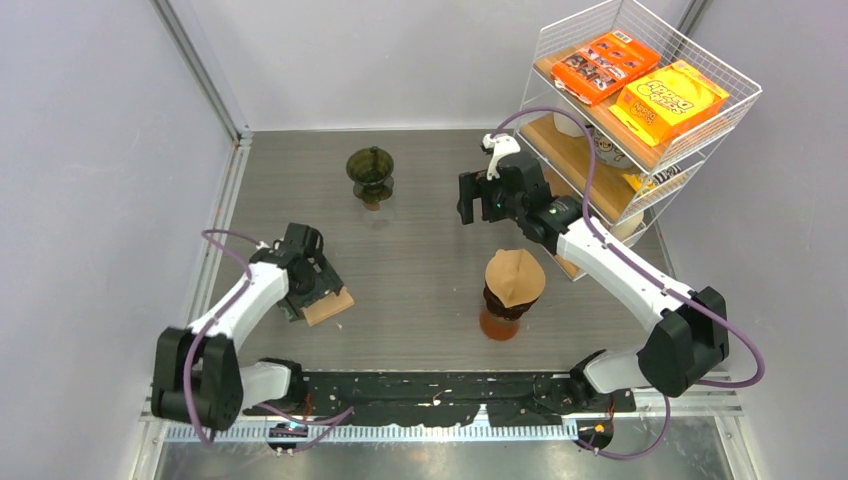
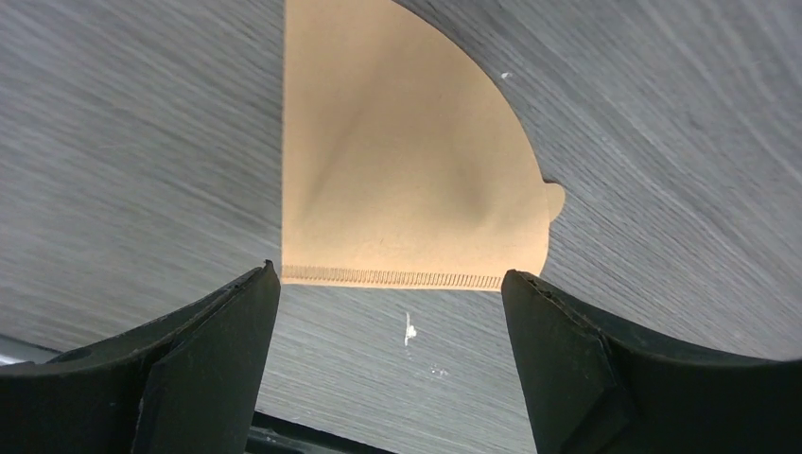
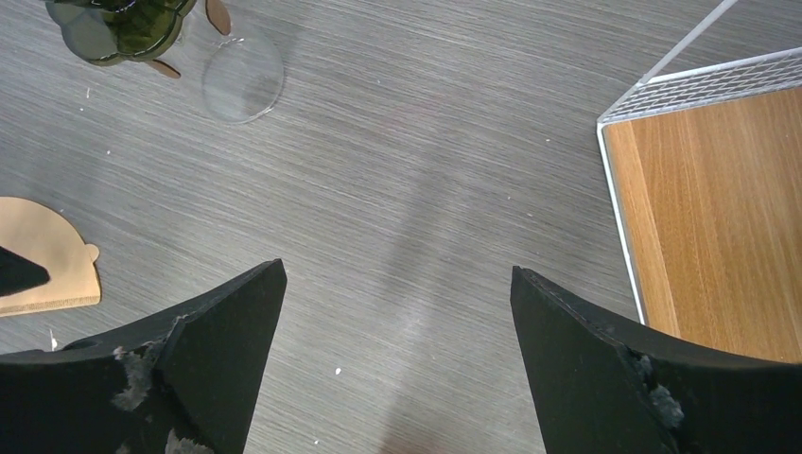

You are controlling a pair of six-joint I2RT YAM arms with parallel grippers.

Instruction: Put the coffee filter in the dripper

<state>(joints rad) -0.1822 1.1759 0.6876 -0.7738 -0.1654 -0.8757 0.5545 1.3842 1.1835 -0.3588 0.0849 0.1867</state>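
**A:** Coffee filter (image 2: 407, 180) first: where is it?

**B:** Flat on the table (image 1: 420, 250), at the lower left of the overhead view. It's folded, not opened into a cone. Its crimped edge lies right between the fingers of the left gripper (image 1: 308, 288).

**A:** Gripped?

**B:** No. The jaws are spread wide, one on each side of that edge, with nothing pinched. Whether the tips touch the table I can't tell.

**A:** And the right gripper (image 1: 488, 195)?

**B:** Also wide open and empty. It's right of centre in the upper half of the overhead view, near the wire rack (image 1: 640, 110), above bare table.

**A:** The dripper?

**B:** The green dripper (image 1: 370, 172) stands at upper centre, well apart from the filter, and looks empty. A brown dripper (image 1: 503, 312), below the middle of the frame, already carries a second filter (image 1: 515, 275).

**A:** So how far along?

**B:** Early, I'd judge. The pick-up is not yet done. Lifting, carrying and seating the filter in the green dripper are all left, assuming that one is the target.
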